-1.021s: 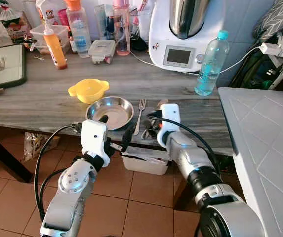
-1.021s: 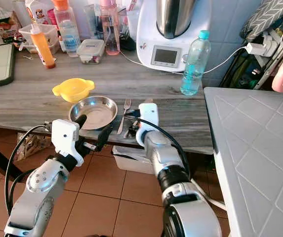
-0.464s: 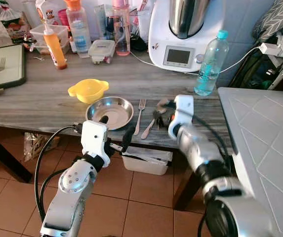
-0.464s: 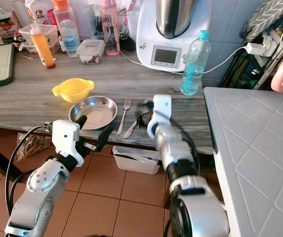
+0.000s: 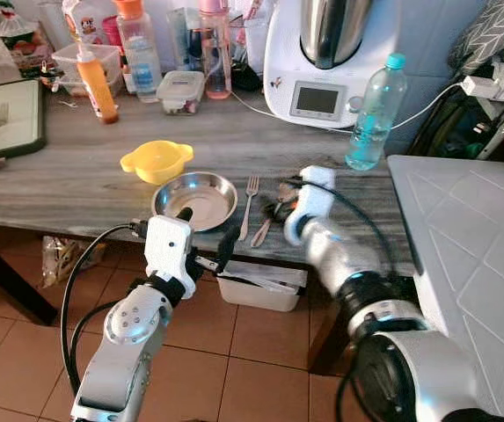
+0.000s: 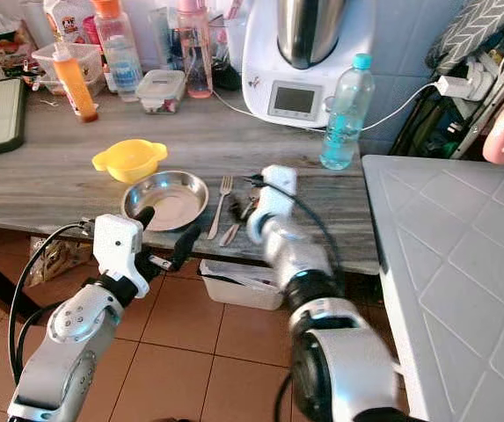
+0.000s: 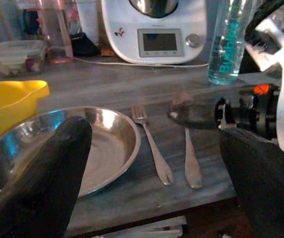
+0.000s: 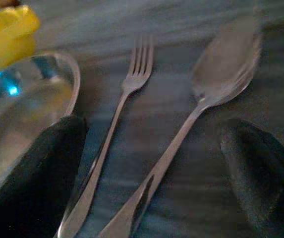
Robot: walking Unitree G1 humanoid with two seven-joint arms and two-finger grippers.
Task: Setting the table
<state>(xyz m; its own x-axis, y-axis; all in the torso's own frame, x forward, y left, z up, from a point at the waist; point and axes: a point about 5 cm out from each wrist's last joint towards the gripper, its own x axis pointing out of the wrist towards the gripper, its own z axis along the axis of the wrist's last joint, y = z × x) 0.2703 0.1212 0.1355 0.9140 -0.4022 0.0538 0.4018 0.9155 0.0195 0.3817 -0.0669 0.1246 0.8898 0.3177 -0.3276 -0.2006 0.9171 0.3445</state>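
Observation:
A steel plate (image 5: pixel 194 195) lies near the front edge of the grey wooden table (image 5: pixel 76 185), with a yellow bowl (image 5: pixel 157 161) just behind it. Right of the plate lie a fork (image 5: pixel 250 205) and, beside it, a spoon (image 8: pixel 201 99). My right gripper (image 5: pixel 278 209) hovers low over the spoon's far end, open, its two fingers (image 8: pixel 32 173) straddling both pieces without holding either. My left gripper (image 5: pixel 206 230) hangs open in front of the table edge, level with the plate (image 7: pixel 82 144), with nothing between its fingers (image 7: pixel 42 183).
At the back stand a white kitchen machine (image 5: pixel 322 61), a water bottle (image 5: pixel 375 114), an orange sauce bottle (image 5: pixel 98 83) and several containers. A pale board with a dark rim (image 5: pixel 5 119) lies far left. A grey tiled surface (image 5: pixel 471 246) adjoins on the right. A white bin (image 5: pixel 256 286) sits below.
The spoon left my right gripper and now lies beside the fork. The right gripper swung off to the right, then came back left over the cutlery. The left arm stayed put.

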